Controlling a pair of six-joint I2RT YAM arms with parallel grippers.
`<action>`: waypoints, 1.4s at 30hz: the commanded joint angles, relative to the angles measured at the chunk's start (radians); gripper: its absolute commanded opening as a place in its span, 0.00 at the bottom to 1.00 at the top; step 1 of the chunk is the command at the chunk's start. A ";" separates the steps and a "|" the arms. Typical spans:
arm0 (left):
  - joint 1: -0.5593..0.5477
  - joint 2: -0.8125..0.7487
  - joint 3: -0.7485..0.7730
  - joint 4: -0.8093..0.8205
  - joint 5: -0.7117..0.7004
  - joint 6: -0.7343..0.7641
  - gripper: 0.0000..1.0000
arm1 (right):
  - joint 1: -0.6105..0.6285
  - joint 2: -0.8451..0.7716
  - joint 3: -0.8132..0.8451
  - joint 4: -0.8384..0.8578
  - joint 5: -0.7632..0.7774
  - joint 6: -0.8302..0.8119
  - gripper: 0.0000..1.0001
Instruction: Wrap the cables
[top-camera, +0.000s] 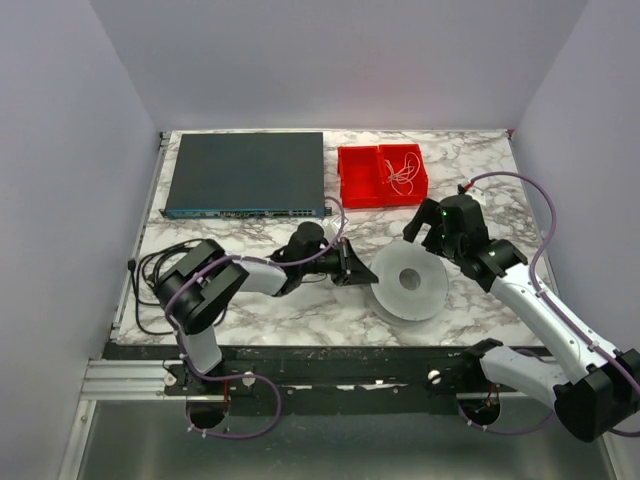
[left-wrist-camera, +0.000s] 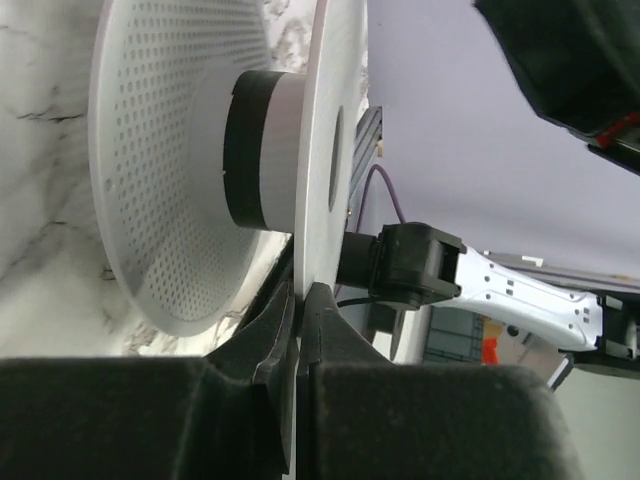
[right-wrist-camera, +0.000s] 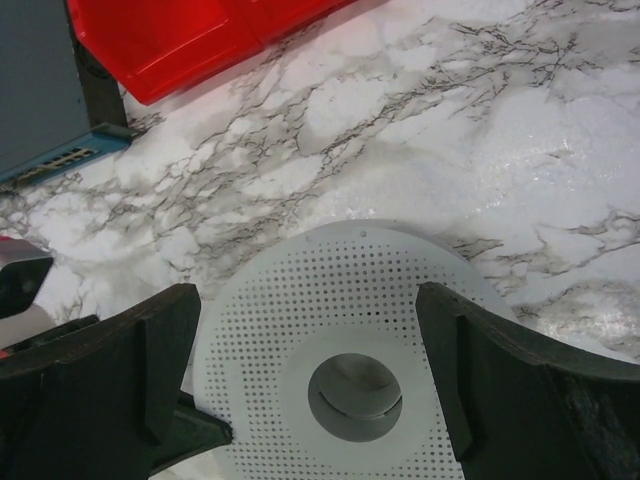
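Note:
The cables (top-camera: 402, 172) are a small loose tangle of thin pale wire in the right compartment of the red bin (top-camera: 358, 176). A white perforated spool (top-camera: 410, 282) with a black band round its white hub lies on the marble table between the arms. My left gripper (top-camera: 365, 275) is shut on the rim of one spool flange (left-wrist-camera: 335, 100); its jaws (left-wrist-camera: 300, 300) pinch the thin edge. My right gripper (top-camera: 422, 238) is open and empty, hovering just above the spool (right-wrist-camera: 300, 300), with its fingers (right-wrist-camera: 170, 370) spread to either side of it. None of the pale wire shows in either wrist view.
A dark network switch (top-camera: 246, 173) lies at the back left, next to the red bin (right-wrist-camera: 180, 40). Thick black cords (top-camera: 160, 270) are coiled at the left edge by the left arm. The table's black front rail (top-camera: 350, 360) runs along the near edge.

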 joint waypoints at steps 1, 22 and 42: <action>-0.008 -0.202 0.096 -0.321 -0.085 0.215 0.00 | 0.005 -0.018 0.013 -0.052 0.026 -0.018 1.00; -0.054 -0.552 0.518 -1.585 -1.036 0.645 0.00 | 0.006 0.099 0.095 0.017 -0.006 -0.008 1.00; -0.155 -0.472 0.533 -1.624 -1.145 0.554 0.39 | 0.005 0.139 0.075 0.052 -0.029 -0.011 1.00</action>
